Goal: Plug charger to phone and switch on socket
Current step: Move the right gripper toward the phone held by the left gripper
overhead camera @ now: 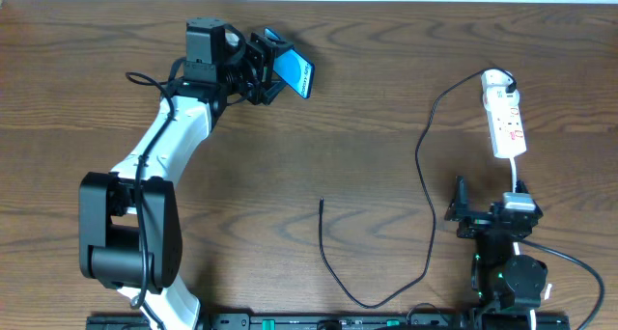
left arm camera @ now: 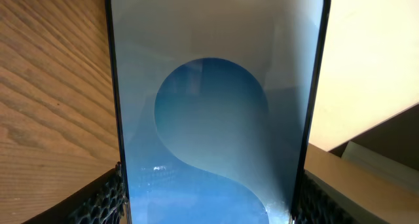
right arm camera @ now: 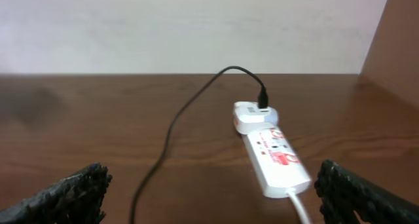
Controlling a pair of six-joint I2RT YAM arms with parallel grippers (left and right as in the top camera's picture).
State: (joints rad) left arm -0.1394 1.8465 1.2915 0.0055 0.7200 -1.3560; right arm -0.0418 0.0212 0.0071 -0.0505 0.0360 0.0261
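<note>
Showing a round blue shape, slim phone (left arm camera: 216, 119), dark edges

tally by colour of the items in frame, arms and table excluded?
Black: 1, long thin black charger cable
White: 2, narrow white power strip with red markings and thicker white cord leaving its end
Blue: 1, slim dark-edged smartphone with light blue screen
Total: 4

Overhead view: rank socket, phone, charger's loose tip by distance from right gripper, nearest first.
1. socket, straight ahead of the right gripper.
2. charger's loose tip, off to its left.
3. phone, far left, at the back.
</note>
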